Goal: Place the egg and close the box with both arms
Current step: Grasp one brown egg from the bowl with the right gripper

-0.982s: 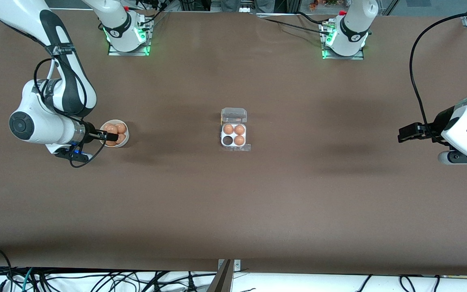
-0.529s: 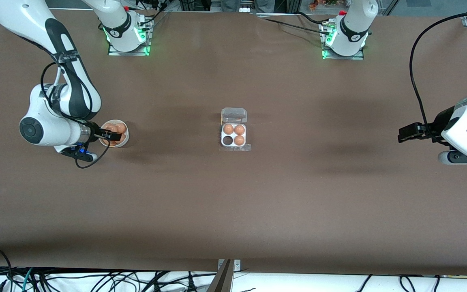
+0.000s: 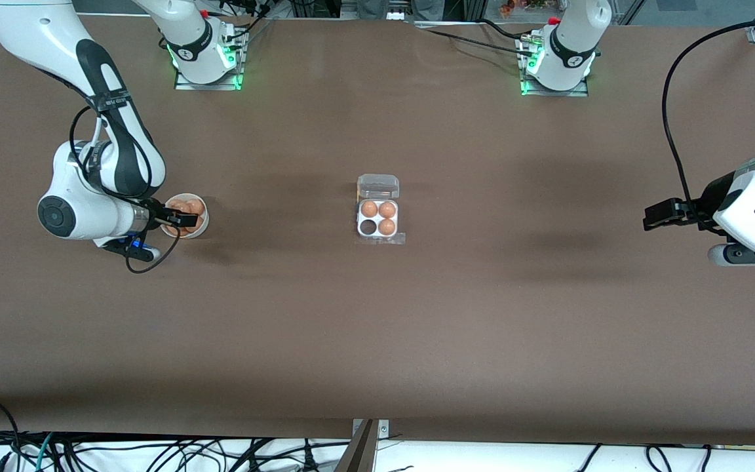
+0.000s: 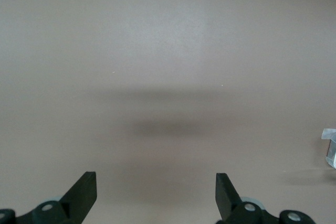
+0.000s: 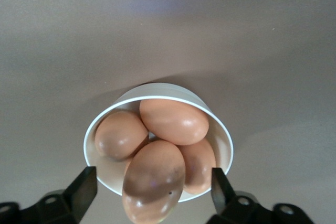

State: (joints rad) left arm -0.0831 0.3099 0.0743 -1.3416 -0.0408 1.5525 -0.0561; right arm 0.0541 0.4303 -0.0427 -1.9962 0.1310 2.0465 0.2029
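Early stage. Right gripper (image 3: 177, 221), fingers spread, hangs over the bowl (image 5: 103, 177), straddling the egg (image 5: 154, 182), apparently not yet gripped. The box (image 3: 377, 218) lies mid-table, lid open, one cell empty. Left gripper (image 3: 658, 215) waits, open, over its table end.

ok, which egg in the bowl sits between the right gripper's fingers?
The egg lying on top of the pile in the bowl, between the open fingers of the right gripper. The other four lie under or beside it.
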